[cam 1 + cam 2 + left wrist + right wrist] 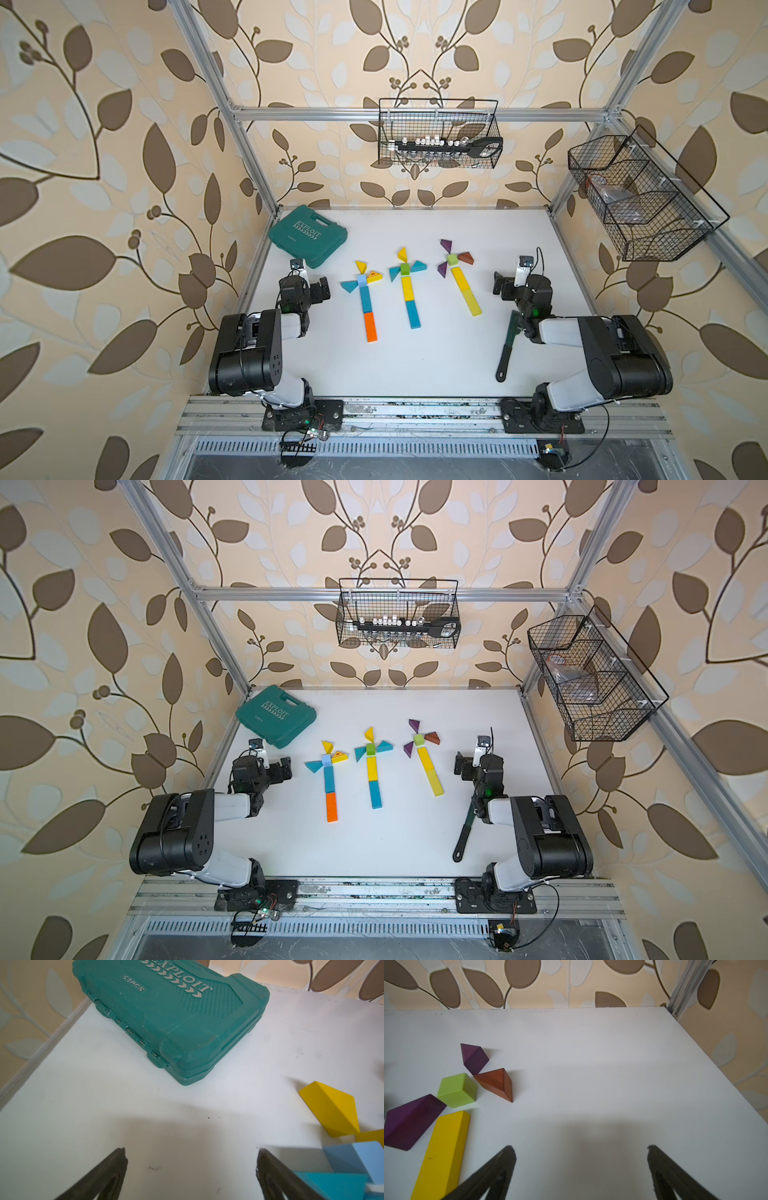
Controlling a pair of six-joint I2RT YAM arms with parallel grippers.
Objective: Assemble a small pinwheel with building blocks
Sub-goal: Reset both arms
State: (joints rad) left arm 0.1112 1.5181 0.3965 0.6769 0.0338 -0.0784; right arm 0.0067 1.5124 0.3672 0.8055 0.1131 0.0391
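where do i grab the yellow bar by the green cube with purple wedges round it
Probably take the yellow bar mid-length, jaws across its two long sides, coming straight down from above. It lies flat and those sides are parallel, while its ends face the green cube and a second yellow bar.

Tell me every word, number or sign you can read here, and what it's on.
"EXPLOIT", beside a row of chevrons: on the lid of the teal case.
"53PCS": on the same lid, in smaller print.
A red triangle sign, with no legible text: on a yellow block.
Nothing else is readable.
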